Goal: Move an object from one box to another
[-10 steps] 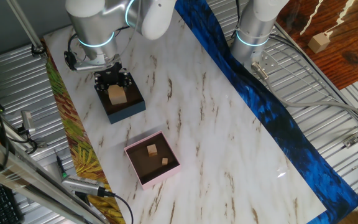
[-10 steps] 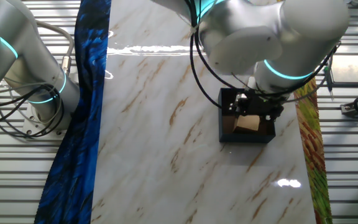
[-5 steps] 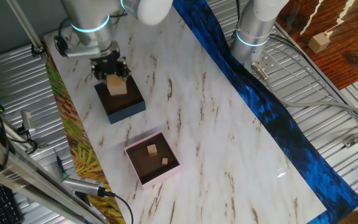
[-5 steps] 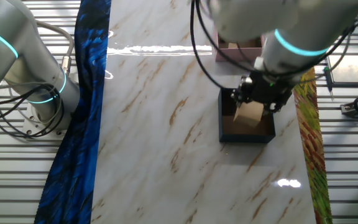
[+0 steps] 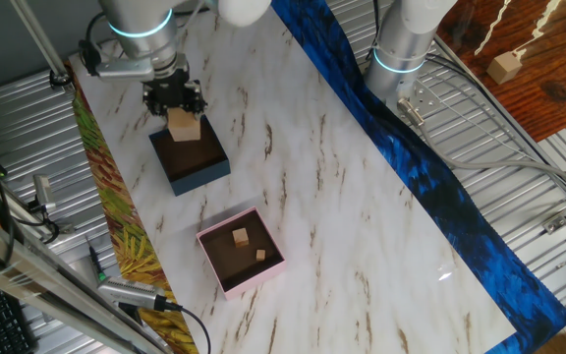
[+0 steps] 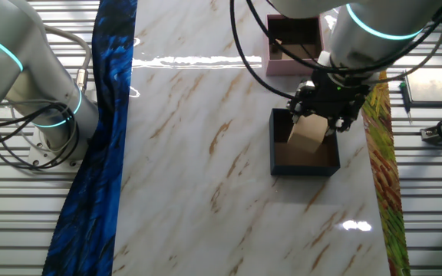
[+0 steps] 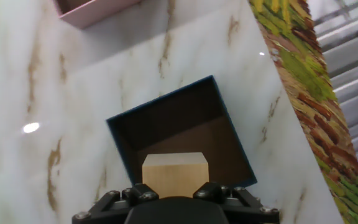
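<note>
From one fixed view, your black two-finger claw [image 5: 184, 109] is clamped on the pale wooden cube [image 5: 185, 126], held above the small navy-blue box [image 5: 191, 163] near the table's [image 5: 342, 197] far left corner; the pale-pink box with brown inside [image 5: 241, 250] lies well apart along that leaf-patterned edge, bare marble between. From the other fixed view, the cube hangs over the navy box's far wall. In the hand view, the pink box lies ahead and to the left.

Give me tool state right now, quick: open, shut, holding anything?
Tool: closed on the pale wooden cube, held lifted above the small square navy-blue box.
</note>
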{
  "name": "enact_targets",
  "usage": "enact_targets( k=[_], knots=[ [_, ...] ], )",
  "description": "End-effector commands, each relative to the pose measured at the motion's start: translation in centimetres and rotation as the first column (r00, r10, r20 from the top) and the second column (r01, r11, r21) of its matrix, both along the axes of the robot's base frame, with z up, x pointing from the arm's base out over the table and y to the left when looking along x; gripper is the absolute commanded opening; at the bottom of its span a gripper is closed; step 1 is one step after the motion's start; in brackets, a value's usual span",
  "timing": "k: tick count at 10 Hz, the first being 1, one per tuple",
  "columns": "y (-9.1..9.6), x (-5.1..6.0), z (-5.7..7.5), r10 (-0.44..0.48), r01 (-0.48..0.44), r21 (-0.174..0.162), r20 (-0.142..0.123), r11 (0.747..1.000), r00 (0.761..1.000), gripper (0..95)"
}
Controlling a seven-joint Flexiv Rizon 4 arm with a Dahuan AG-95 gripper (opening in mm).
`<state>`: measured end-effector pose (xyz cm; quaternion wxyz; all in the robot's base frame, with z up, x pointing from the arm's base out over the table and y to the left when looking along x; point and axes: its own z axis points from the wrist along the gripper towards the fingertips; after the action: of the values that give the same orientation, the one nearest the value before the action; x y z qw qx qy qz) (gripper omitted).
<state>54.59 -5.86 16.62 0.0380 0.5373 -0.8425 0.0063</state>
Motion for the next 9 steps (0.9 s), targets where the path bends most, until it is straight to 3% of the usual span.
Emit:
enact_targets(
  k=[1, 6, 9],
  knots=[
    [-0.02, -0.14, 0.14, -0.038, 0.038, -0.005, 0.007, 0.999, 0.999, 0.0],
    [-0.02, -0.14, 0.14, -0.067, 0.068, -0.029, 0.012, 0.997, 0.998, 0.0],
    [-0.02, -0.14, 0.14, 0.0, 0.0, -0.022, 0.006, 1.0, 1.0, 0.0]
  ],
)
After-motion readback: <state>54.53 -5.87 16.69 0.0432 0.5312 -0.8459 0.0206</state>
